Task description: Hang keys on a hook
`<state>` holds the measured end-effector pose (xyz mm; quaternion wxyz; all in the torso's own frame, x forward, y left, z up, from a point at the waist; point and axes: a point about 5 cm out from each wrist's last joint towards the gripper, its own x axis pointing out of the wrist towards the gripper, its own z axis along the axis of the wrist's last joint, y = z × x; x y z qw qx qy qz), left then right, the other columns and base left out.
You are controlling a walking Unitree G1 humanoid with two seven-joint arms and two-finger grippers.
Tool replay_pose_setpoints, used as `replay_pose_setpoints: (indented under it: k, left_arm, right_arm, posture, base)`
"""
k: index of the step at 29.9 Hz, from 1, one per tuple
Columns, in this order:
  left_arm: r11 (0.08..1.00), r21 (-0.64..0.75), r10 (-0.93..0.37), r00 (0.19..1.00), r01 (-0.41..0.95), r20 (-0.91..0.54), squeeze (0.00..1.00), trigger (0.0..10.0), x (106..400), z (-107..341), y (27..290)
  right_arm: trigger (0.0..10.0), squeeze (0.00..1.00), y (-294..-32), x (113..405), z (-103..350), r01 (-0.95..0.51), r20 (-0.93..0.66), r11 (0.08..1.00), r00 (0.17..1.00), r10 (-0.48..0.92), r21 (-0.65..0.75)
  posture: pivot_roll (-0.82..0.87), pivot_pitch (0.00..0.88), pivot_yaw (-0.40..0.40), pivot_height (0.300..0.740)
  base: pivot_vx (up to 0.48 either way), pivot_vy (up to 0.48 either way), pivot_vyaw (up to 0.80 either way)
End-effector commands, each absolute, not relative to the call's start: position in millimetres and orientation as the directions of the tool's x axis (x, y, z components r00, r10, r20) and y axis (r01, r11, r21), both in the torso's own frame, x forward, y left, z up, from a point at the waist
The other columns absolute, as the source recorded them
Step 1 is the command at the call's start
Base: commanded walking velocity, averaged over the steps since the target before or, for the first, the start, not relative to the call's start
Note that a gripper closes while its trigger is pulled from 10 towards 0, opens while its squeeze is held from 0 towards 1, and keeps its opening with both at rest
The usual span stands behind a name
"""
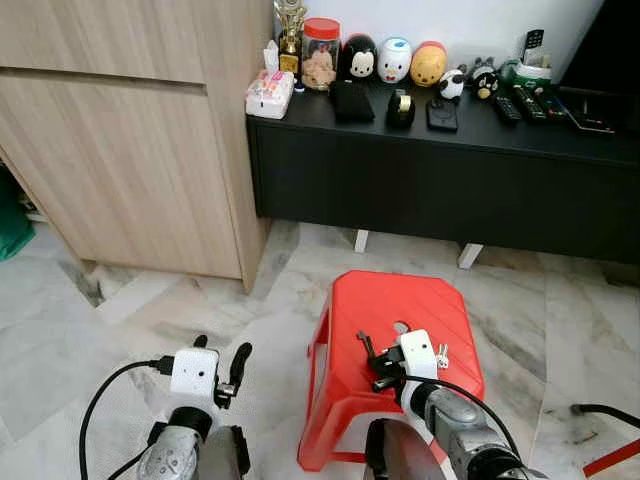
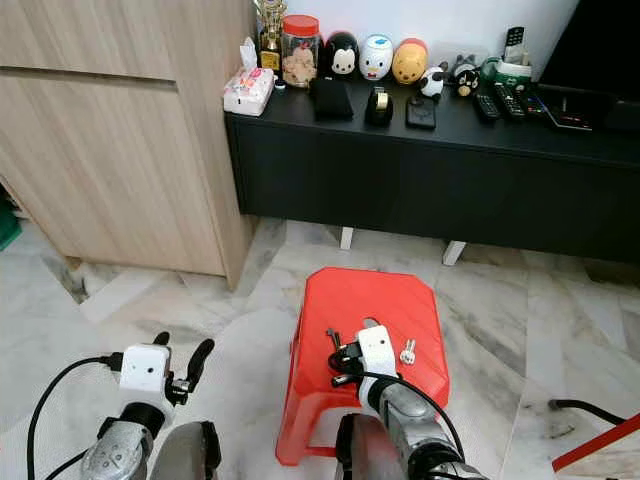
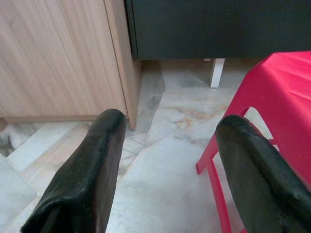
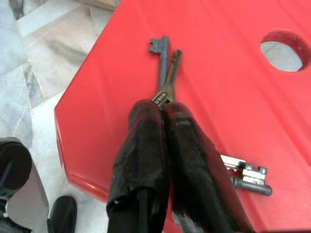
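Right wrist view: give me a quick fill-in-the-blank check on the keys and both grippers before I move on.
1. The right gripper has its fingers closed on the keys over the ____ stool.
2. More keys lie loose on the stool's ____.
3. The left gripper holds nothing; its fingers are ____.
4. The stool top has a round ____ in it.

Missing words: red; top; open; hole
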<state>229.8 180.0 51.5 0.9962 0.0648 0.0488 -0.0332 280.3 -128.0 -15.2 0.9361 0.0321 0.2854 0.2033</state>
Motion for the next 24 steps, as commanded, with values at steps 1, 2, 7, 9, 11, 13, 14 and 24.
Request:
replay_pose_setpoints:
  k: [1,2,7,9,11,13,14,24]
  left_arm:
    - [0.988,0.134,-0.058,0.990,0.075,-0.128,0.00,10.0,230,47,181]
    - [0.988,0.135,-0.057,0.990,0.074,-0.126,0.00,10.0,231,48,182]
    - [0.988,0.139,-0.052,0.993,0.067,-0.109,0.00,10.0,242,50,183]
    - [0.988,0.140,-0.053,0.993,0.068,-0.104,0.00,10.0,245,50,183]
    - [0.988,0.142,-0.054,0.994,0.068,-0.098,0.00,10.0,249,51,182]
    - [0.988,0.141,-0.055,0.994,0.067,-0.092,0.00,10.0,254,52,181]
    - [0.988,0.139,-0.055,0.995,0.067,-0.088,0.00,10.0,256,52,181]
    - [0.990,0.127,-0.048,0.997,0.056,-0.062,0.00,10.0,264,52,180]
  right_arm:
    - [0.0,0.00,-131,284,-11,-0.340,-0.496,0.925,0.781,0.379,0.171]
    - [0.0,0.00,-131,287,-8,-0.337,-0.477,0.927,0.795,0.374,0.166]
    - [0.0,0.00,-138,316,29,-0.257,-0.268,0.955,0.919,0.289,0.147]
    - [0.0,0.00,-140,322,38,-0.244,-0.223,0.959,0.936,0.271,0.143]
    - [0.0,0.00,-140,329,50,-0.233,-0.154,0.961,0.955,0.255,0.146]
    - [0.0,0.00,-142,335,62,-0.218,-0.097,0.966,0.968,0.232,0.140]
    - [0.0,0.00,-143,338,70,-0.202,-0.051,0.968,0.976,0.211,0.146]
    - [10.0,0.00,-157,327,83,-0.080,0.082,0.990,0.994,0.071,0.115]
  posture:
    - [0.10,0.068,-0.099,0.586]
    - [0.10,0.061,-0.099,0.586]
    - [0.09,0.022,-0.098,0.586]
    - [0.09,0.011,-0.097,0.586]
    - [0.08,0.000,-0.096,0.586]
    - [0.07,0.000,-0.096,0.586]
    - [0.07,0.000,-0.096,0.586]
    - [0.06,0.000,-0.106,0.586]
  base:
    - [0.000,0.000,0.00]
    - [0.000,0.000,0.00]
    - [0.000,0.000,0.00]
    - [0.000,0.000,0.00]
    - [0.000,0.000,0.00]
    - [0.000,0.000,0.00]
    - [0.000,0.000,0.00]
    - [0.000,0.000,0.00]
